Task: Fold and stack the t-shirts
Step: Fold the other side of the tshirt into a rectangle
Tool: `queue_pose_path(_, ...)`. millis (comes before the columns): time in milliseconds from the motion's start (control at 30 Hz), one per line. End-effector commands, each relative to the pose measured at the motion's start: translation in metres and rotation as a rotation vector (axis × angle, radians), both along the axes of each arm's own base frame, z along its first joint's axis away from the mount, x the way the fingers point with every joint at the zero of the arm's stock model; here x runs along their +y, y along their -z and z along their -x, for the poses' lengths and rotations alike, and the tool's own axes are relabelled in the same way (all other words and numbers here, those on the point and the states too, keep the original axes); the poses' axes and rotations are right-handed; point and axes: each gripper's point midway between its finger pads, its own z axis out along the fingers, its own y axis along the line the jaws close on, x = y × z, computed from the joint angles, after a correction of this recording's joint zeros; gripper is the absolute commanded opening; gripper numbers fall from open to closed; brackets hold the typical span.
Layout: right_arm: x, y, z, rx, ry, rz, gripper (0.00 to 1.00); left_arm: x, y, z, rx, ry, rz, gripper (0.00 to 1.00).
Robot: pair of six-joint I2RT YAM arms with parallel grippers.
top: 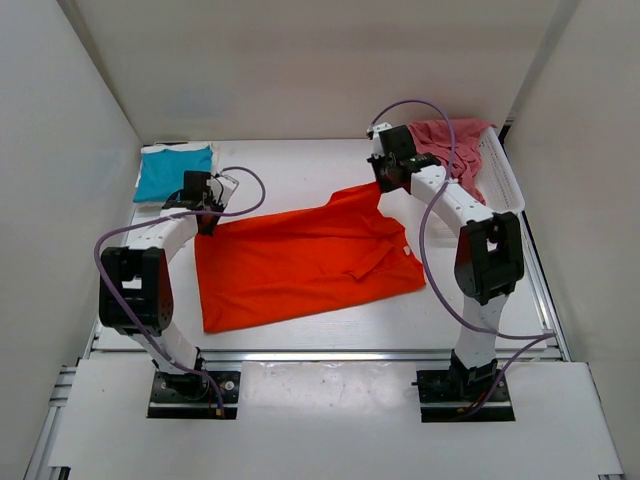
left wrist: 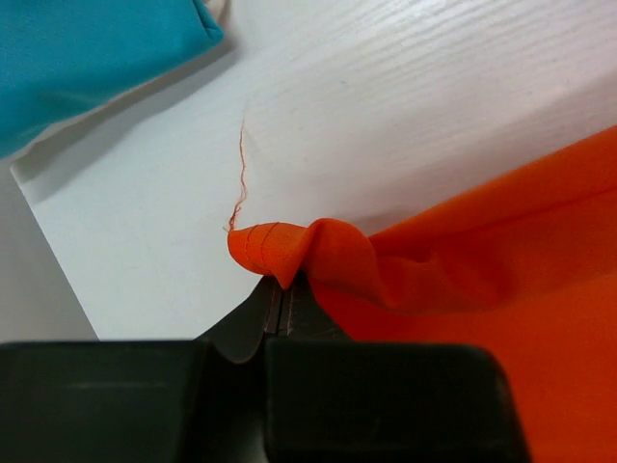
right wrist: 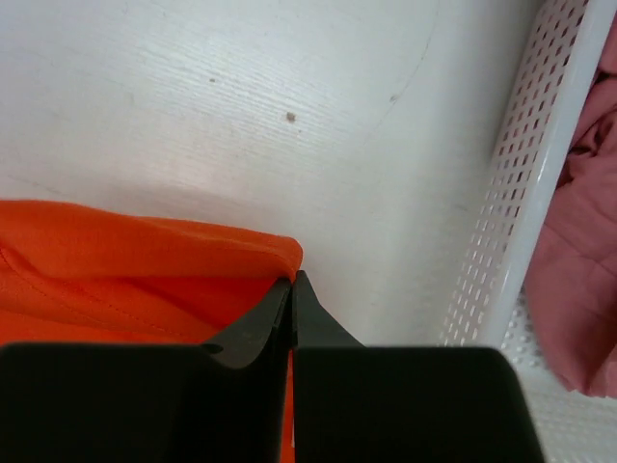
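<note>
The bright orange t-shirt (top: pixel 300 258) lies spread on the table between the arms. My left gripper (top: pixel 207 217) is shut on its far left corner (left wrist: pixel 280 249). My right gripper (top: pixel 384 184) is shut on its far right corner (right wrist: pixel 281 258). The teal-blue t-shirt (top: pixel 173 170) lies folded at the far left, on top of a white one whose edge shows beneath (top: pixel 150 203); it also shows in the left wrist view (left wrist: pixel 87 58). The pinkish-red t-shirt (top: pixel 450 142) sits crumpled in the basket and shows in the right wrist view (right wrist: pixel 574 260).
The white plastic mesh basket (top: pixel 503 175) stands at the far right, close to my right gripper; its wall shows in the right wrist view (right wrist: pixel 511 193). White walls enclose the table on three sides. A loose orange thread (left wrist: pixel 241 174) hangs from the t-shirt corner in my left gripper.
</note>
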Motion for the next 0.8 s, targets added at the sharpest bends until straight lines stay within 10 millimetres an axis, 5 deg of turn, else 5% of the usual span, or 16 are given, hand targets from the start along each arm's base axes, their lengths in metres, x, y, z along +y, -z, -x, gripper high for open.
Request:
queue_pose_path(0, 0.01, -0.03, -0.018, -0.089, -0.047, -0.04, 0.0, 0.016, -0.019, -0.007, -0.028, -0.072, -0.012, 0.0)
queue_pose_path(167, 0.005, -0.035, -0.013, -0.086, -0.077, -0.052, 0.0, 0.012, -0.016, 0.003, -0.024, -0.05, -0.011, 0.0)
queue_pose_path(400, 0.013, -0.071, 0.01, -0.202, -0.157, -0.016, 0.0, 0.003, -0.017, 0.026, -0.025, -0.004, -0.039, 0.0)
queue_pose_path(467, 0.018, -0.074, 0.003, -0.232, -0.165, -0.013, 0.01, 0.007, -0.015, 0.027, -0.02, -0.014, -0.036, 0.0)
queue_pose_path(633, 0.043, -0.047, -0.031, -0.194, -0.18, -0.017, 0.0, 0.007, -0.017, 0.022, -0.035, -0.036, -0.015, 0.0)
queue_pose_path(767, 0.032, -0.051, -0.044, -0.211, -0.13, -0.021, 0.0, 0.013, -0.025, 0.021, -0.071, -0.081, 0.014, 0.0)
